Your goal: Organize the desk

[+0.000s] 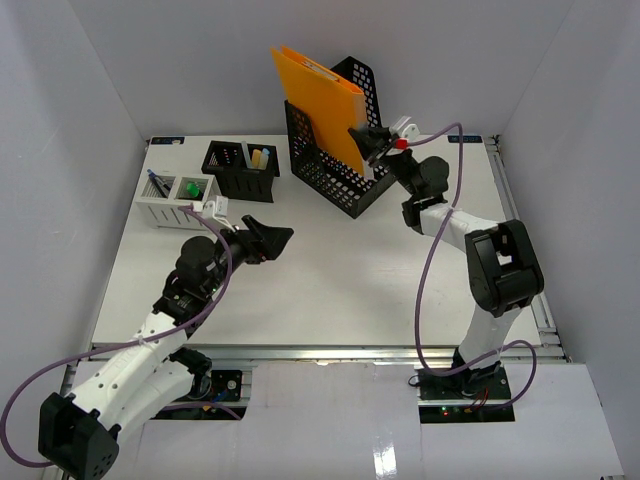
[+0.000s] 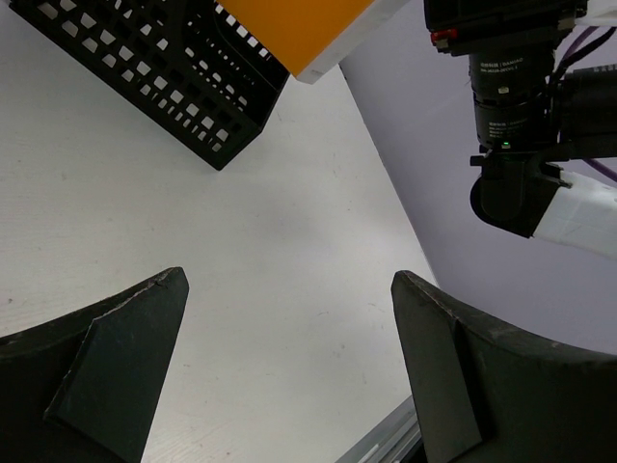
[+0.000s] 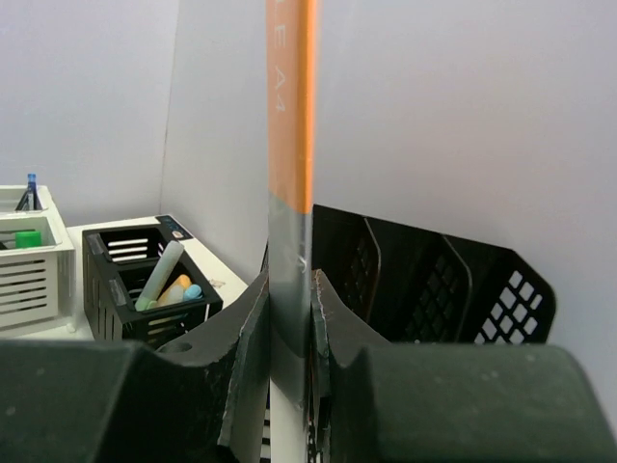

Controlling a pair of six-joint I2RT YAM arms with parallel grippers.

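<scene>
Counter (image 1: 330,270): large white flat top filling the floor of the enclosure, both arm bases along its near edge. It reads as rigid and fixed, a bearing surface with nowhere to take hold. It looks smooth and matt, so light items would likely slide on it.

Orange folder (image 1: 318,105): the item in hand. It stands on edge, tilted, above the black mesh file rack (image 1: 335,175) at the counter's far middle. Its lower end dips into the rack, but whether it is seated cannot be told. The right pincer (image 1: 368,140) is narrow, clamped on the folder's upright right-hand edge with a pad on either face. The folder is judged thin, light and flexible, prone to bow or pivot in a one-edge grip. A hold low and close to the spine suits it best.

Left pincer (image 1: 272,238): jaws wide, holding nothing, hovering over bare counter left of centre.

Far left: a black organiser (image 1: 240,168) with pale sticks, and beside it a white organiser (image 1: 175,198) with small items, both upright.

Room: white walls (image 1: 90,120) close on three sides, metal front rail (image 1: 330,350) along the near edge. Clearance behind the rack is tight.
</scene>
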